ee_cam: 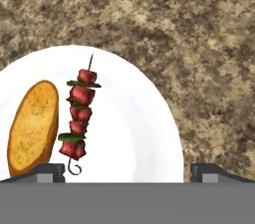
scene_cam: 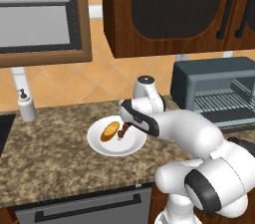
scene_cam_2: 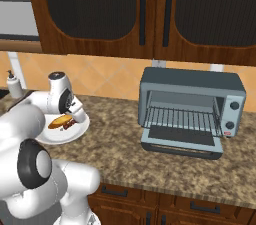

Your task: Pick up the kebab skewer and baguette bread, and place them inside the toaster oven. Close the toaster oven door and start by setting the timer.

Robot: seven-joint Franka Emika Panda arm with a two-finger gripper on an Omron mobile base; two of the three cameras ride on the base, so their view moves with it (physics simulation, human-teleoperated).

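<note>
A speckled brown granite worktop [scene_cam_2: 115, 149] carries a white plate [scene_cam: 130, 144], a toaster oven [scene_cam_2: 192, 111] well apart to the plate's right with its door [scene_cam_2: 182, 143] dropped open, and a soap dispenser [scene_cam: 26, 105] near the wall at left.

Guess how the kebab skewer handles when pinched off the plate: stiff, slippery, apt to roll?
The kebab skewer looks thin and straight, so probably stiff and light. Its lumpy chunks should curb rolling on the plate. The open gripper probably grips chunks better than the bare stick.
</note>
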